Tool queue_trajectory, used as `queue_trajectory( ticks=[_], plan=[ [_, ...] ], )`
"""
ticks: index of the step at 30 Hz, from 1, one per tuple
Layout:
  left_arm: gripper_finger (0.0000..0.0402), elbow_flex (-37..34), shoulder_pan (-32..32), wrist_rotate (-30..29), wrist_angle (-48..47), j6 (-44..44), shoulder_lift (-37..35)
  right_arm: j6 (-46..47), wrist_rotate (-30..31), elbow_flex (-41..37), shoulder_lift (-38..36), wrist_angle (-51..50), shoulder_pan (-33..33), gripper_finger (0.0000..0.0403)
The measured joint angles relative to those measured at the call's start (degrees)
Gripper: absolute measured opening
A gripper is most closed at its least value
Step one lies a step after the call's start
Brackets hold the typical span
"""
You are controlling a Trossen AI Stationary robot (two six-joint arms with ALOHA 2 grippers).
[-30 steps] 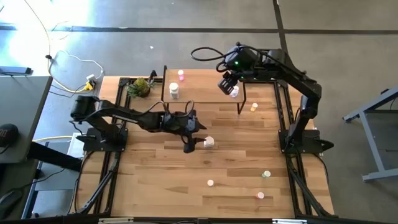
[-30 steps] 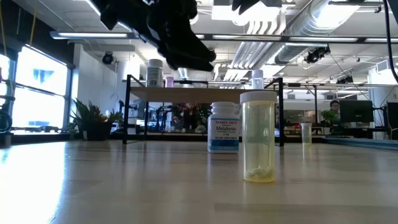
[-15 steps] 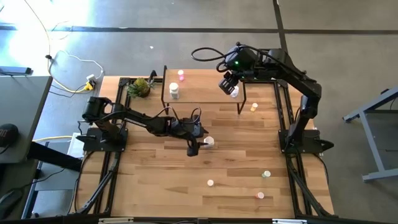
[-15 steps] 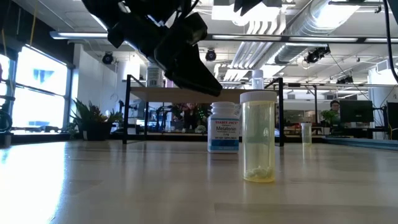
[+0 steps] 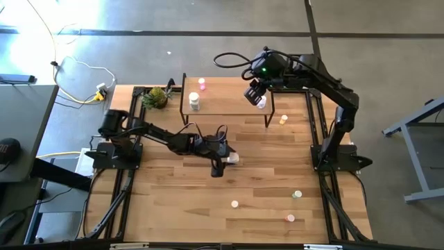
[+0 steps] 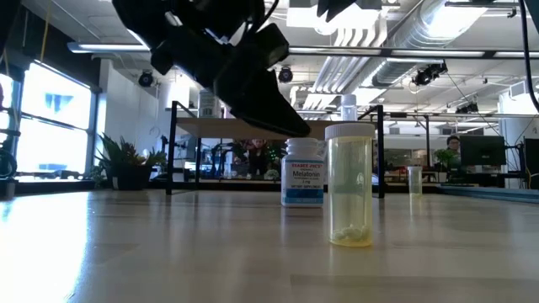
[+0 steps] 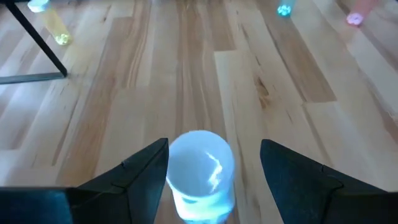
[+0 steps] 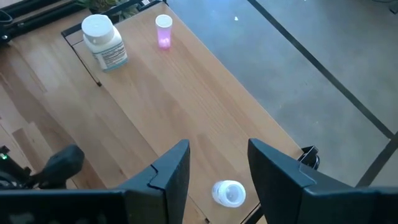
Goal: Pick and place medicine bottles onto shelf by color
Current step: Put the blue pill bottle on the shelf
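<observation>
White and pink bottles already stand on the low light-wood shelf with thin black legs (image 5: 222,105): a larger white labelled bottle (image 5: 194,102) and a small pink bottle (image 5: 202,84) near its left end, and a small white-capped bottle (image 8: 228,193) at its right end. So I judge that the task is only partly done.

Several bottles are left on the wooden plank tabletop (image 5: 166,208): an orange one (image 5: 283,120) beside the shelf leg, a green one (image 5: 297,195), two small pale or pink ones (image 5: 234,204) near the front edge, and a white labelled bottle with a round cap (image 7: 200,168) in the middle.

The left gripper (image 7: 214,171) is low over the middle of the tabletop. Its fingers are apart, one on each side of this white bottle, and they do not press it yet.

The right gripper (image 8: 217,168) hovers above the right end of the shelf, fingers apart, holding nothing; the small white-capped bottle stands free between and below them.
</observation>
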Motion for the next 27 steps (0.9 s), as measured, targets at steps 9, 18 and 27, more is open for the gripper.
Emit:
queue_trajectory(
  ticks=[9, 18, 27],
  plan=[
    [0.0243, 2.11, -0.01, -0.83, -0.85, -0.50, 3.37, 0.70, -0.01, 0.00, 0.02, -0.32, 0.00, 0.0154],
    [0.0232, 2.30, 0.05, -1.45, -2.04, -0.49, 3.48, 1.05, -0.01, 0.00, 0.02, -1.31, 0.00, 0.0154],
    [0.0163, 2.30, 0.05, -1.12, -2.85, -0.49, 3.48, 0.59, 0.01, 0.00, 0.02, -1.36, 0.00, 0.0154]
  ],
)
